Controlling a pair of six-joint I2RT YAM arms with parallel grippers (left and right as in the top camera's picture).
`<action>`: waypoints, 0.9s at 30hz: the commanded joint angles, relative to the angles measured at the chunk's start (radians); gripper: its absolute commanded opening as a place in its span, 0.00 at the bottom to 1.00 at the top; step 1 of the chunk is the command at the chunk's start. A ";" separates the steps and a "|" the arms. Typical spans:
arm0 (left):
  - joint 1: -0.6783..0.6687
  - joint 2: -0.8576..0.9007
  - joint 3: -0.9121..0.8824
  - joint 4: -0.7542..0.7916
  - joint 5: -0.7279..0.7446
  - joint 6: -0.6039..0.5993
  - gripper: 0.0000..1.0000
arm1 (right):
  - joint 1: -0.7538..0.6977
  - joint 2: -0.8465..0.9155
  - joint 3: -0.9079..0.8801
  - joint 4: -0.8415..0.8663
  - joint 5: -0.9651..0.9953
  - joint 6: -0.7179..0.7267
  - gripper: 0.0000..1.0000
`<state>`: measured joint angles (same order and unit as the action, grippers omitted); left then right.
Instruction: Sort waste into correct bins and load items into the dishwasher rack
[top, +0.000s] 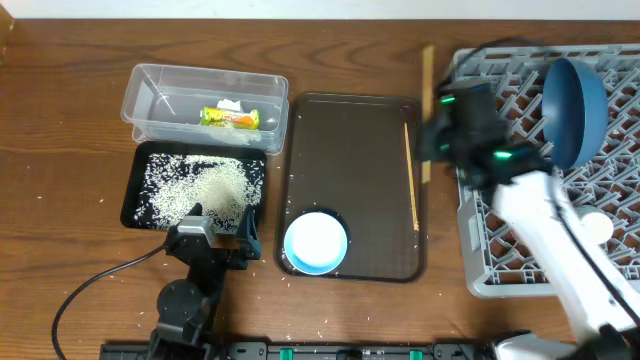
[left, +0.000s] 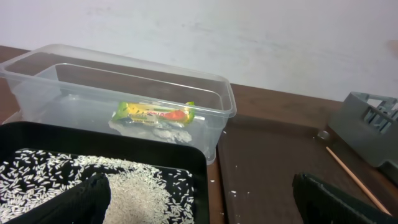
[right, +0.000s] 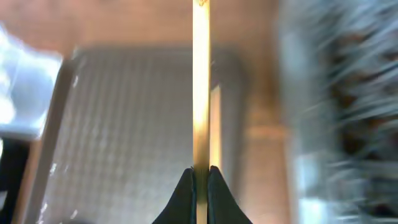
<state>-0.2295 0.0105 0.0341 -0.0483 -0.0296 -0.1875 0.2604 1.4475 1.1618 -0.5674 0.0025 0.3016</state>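
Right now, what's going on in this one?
The right tool is shut on one wooden chopstick, between the brown tray and the grey rack, where the blue plate already stands. A second chopstick and the white bowl lie on the brown tray. The left tool hangs open by the black tray of rice; the wrapper sits in the clear tub.

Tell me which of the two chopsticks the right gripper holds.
The chopstick between the brown tray and the dishwasher rack: the right gripper is shut on it. The other chopstick lies free on the tray, near its right edge.
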 joint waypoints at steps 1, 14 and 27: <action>0.006 -0.006 -0.030 -0.020 -0.005 -0.012 0.96 | -0.104 -0.007 0.002 -0.004 0.008 -0.143 0.01; 0.006 -0.006 -0.030 -0.020 -0.005 -0.012 0.96 | -0.202 0.121 0.002 0.014 0.096 -0.295 0.17; 0.006 -0.006 -0.030 -0.020 -0.005 -0.012 0.96 | 0.141 0.153 -0.002 -0.102 0.107 0.039 0.43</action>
<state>-0.2295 0.0105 0.0341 -0.0483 -0.0296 -0.1875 0.3439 1.5444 1.1629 -0.6655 0.0151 0.2081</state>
